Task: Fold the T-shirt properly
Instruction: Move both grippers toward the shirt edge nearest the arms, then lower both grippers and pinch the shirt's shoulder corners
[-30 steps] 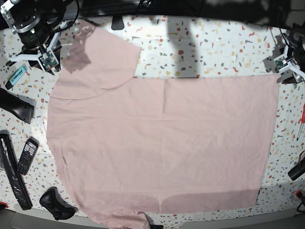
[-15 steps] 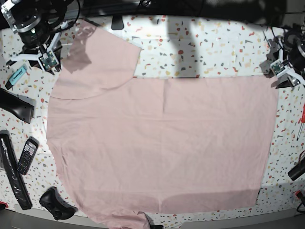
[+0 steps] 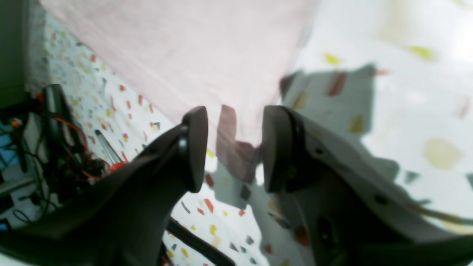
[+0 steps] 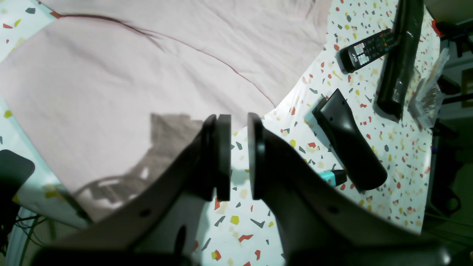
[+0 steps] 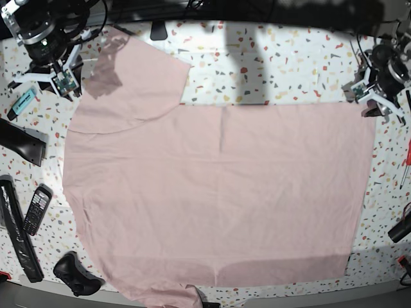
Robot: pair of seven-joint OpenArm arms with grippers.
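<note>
Left end effector (image 3: 231, 147) is being held parted above the T-shirt (image 5: 218, 192) corner near the tabletop (image 5: 289, 58) edge; right end effector (image 4: 239, 155), narrowly parted, grasping nothing.

T-shirt (image 5: 218, 192): pale pink | table (image 5: 289, 64): white, multicolour speckles | remote (image 5: 36, 209): black

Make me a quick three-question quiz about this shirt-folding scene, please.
1. True or false: the T-shirt lies spread flat on the table.
2. Which gripper hangs by the shirt's hem corner: left or right?
3. What sits on the table near the right gripper?
A. Remote
B. Cup
C. Book

Key: 1 true; 2 left; 3 A.
</note>
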